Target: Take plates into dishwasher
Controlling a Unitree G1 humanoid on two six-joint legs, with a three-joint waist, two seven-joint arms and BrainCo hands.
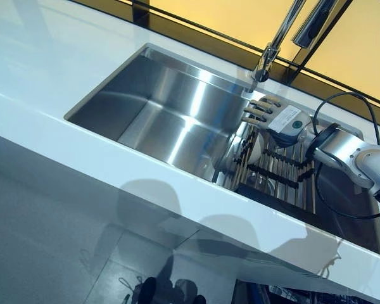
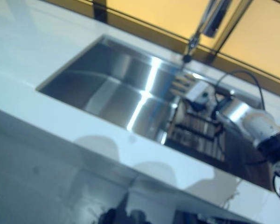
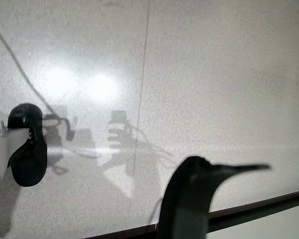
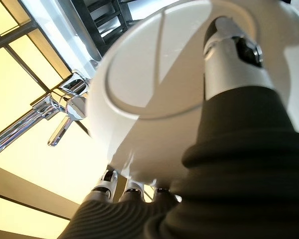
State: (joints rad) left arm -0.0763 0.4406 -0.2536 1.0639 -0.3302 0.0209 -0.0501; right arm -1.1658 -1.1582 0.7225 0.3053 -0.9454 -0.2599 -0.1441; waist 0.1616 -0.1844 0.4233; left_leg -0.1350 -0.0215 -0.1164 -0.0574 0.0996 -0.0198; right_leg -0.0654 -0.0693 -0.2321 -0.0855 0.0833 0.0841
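So the right hand [image 1: 280,118] has its fingers [image 4: 111,177] and thumb open around a white plate [image 4: 154,74] in the drying rack [image 1: 275,171] in the sink [image 1: 158,107], just below the faucet [image 1: 275,41]. Left hand's nowhere visible.

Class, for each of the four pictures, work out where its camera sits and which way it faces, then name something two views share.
Left eye view: on the head, looking down at the sink, faucet and rack; the right hand reaches in.
Right eye view: beside it, same scene.
Left wrist view: on the left wrist, facing the floor; the left hand's fingers do not show.
Right wrist view: on the right wrist, facing up past a white plate the hand is open around.
Shared: the faucet, seen by both eyes and the right wrist.
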